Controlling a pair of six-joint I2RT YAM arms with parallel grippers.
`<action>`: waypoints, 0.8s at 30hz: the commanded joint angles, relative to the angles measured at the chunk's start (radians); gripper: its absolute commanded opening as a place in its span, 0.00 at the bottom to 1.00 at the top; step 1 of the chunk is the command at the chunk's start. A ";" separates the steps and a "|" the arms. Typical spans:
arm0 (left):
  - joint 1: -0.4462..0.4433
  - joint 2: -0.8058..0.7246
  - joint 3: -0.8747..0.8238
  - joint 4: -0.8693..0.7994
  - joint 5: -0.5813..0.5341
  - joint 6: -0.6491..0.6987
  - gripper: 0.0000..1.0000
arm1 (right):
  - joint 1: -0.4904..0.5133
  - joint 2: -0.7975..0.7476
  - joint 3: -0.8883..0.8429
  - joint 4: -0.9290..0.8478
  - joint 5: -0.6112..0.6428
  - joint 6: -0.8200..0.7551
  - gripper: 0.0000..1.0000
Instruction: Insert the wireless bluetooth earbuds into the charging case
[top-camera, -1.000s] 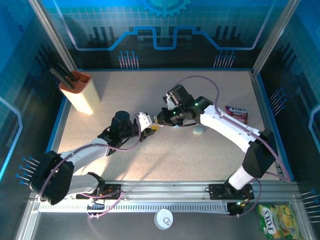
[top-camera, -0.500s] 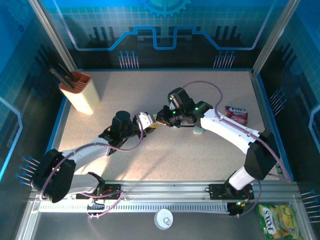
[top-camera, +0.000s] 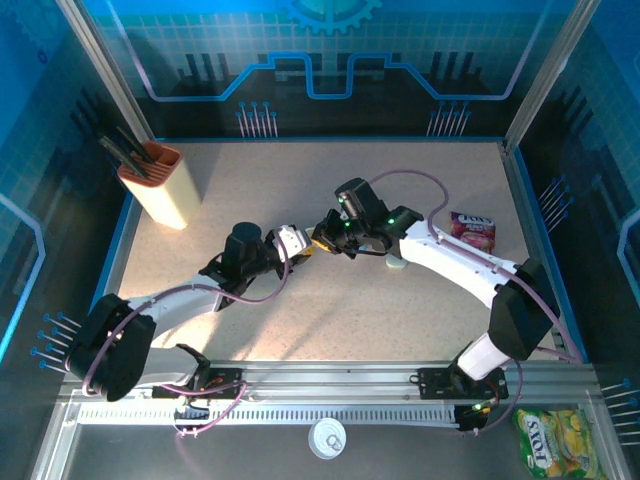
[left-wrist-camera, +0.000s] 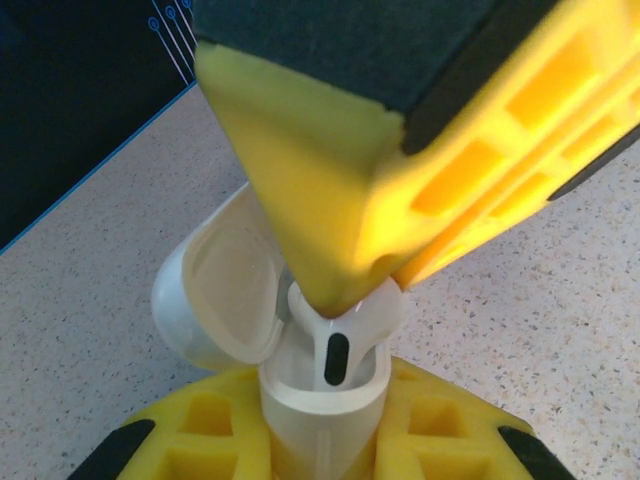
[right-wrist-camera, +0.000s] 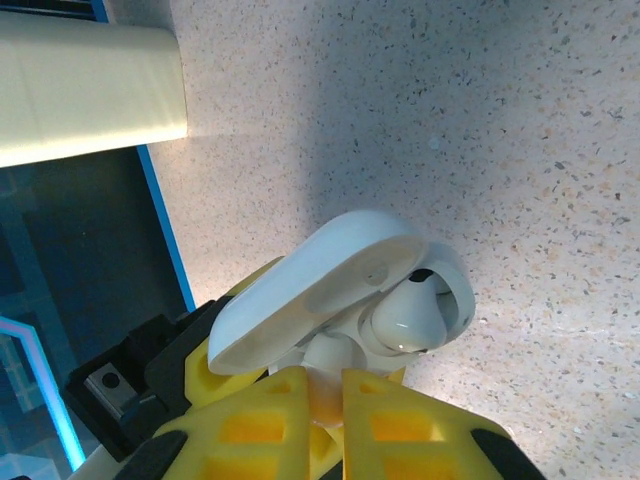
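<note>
Pinching one white earbud (right-wrist-camera: 405, 320) by its stem: right pincer (right-wrist-camera: 325, 385), fingers pressed on it. Long axis in line with those fingers, rounded head leading into open mouth of charging case (left-wrist-camera: 300, 385), lid (left-wrist-camera: 215, 300) swung back. Case clamped in left pincer (left-wrist-camera: 320, 440). Counted: two earbuds, one held case, one second pale case (top-camera: 397, 262) lying on worktop (top-camera: 250, 180). Versus a second earlier: pincers slightly closer; pale case unmoved.

Glossy plastic charging case (left-wrist-camera: 215, 290), earbud (left-wrist-camera: 368, 318); matt speckled table (left-wrist-camera: 90, 310); matt yellow jaws.
</note>
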 joint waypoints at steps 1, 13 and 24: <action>-0.008 -0.001 -0.002 0.089 0.045 0.027 0.15 | 0.010 0.002 -0.033 0.082 -0.019 0.078 0.12; -0.008 -0.010 -0.011 0.086 0.064 -0.006 0.15 | -0.006 -0.041 0.020 -0.026 0.042 -0.073 0.27; 0.006 0.004 -0.009 0.096 0.108 -0.054 0.15 | -0.018 -0.143 0.000 -0.054 0.060 -0.249 0.37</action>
